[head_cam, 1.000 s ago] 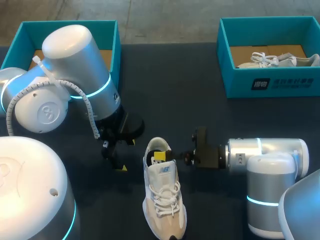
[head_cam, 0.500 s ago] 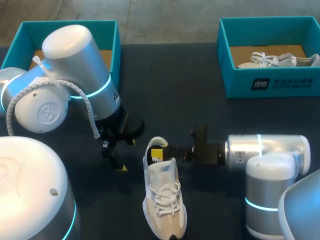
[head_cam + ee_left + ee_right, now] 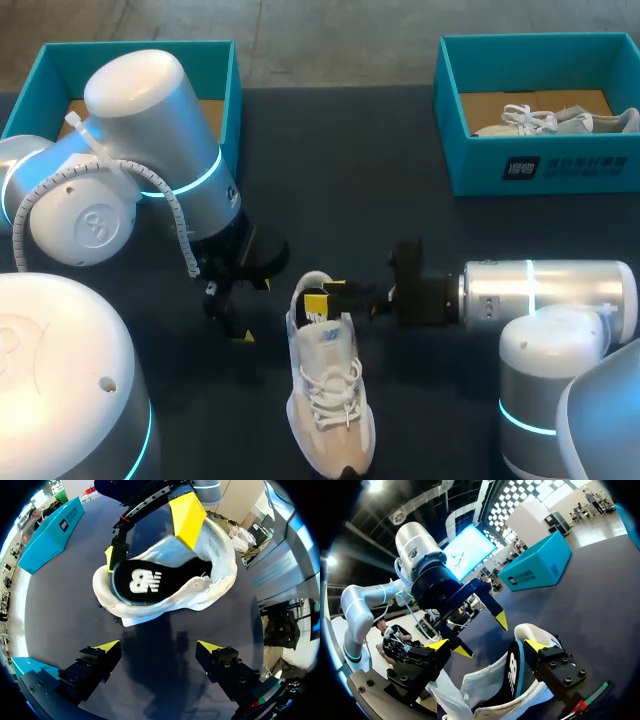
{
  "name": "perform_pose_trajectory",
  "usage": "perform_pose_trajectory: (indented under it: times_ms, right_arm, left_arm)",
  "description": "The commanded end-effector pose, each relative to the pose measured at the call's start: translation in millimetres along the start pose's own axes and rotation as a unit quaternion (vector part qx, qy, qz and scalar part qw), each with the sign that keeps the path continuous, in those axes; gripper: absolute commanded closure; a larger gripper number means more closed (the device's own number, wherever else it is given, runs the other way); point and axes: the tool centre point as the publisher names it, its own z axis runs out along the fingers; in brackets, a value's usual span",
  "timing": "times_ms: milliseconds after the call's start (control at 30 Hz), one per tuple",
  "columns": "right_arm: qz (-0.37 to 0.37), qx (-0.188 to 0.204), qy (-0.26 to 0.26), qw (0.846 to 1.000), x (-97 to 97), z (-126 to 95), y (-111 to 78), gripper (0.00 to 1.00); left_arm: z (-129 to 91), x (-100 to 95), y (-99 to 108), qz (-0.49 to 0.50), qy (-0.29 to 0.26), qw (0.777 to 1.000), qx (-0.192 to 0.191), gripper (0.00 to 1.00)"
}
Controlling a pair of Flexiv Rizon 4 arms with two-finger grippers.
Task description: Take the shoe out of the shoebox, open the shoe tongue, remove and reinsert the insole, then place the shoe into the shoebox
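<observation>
Fingers of left gripper (image 3: 159, 646) spread, nothing between them, dark counter (image 3: 350, 180) beneath. White shoe (image 3: 165, 587) just ahead of these fingers, not touching, upright on its sole. Black insole (image 3: 150, 580) lies inside shoe. Fingers of right gripper (image 3: 487, 645) spread wide, straddling shoe's heel opening, insole's heel end between them, closer to one finger; contact with collar: cannot tell. Teal shoebox (image 3: 140, 55) well behind left fingers. Second teal box (image 3: 540, 170) holds another shoe (image 3: 555, 120)
</observation>
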Motion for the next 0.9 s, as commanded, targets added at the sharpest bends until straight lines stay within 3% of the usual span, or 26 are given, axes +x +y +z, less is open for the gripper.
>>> perform_pose_trajectory:
  times_ms: [33, 300, 900]
  right_arm:
    - [0.0, 0.004, -0.004, 1.0, 6.6, -5.6, 0.0, 0.12]
    - [0.003, 0.007, -0.017, 1.0, 11.1, -12.8, 0.4, 0.19]
    - [0.025, 0.04, -0.087, 0.995, 14.9, -38.4, 26.6, 0.11]
  left_arm:
    - [-0.1, 0.4, -0.1, 0.0, 0.0, 1.0, -0.001, 0.0]
    - [-0.1, 0.4, -0.1, 0.0, 0.0, 1.0, -0.001, 0.0]
    - [-0.1, 0.4, -0.1, 0.0, 0.0, 1.0, -0.001, 0.0]
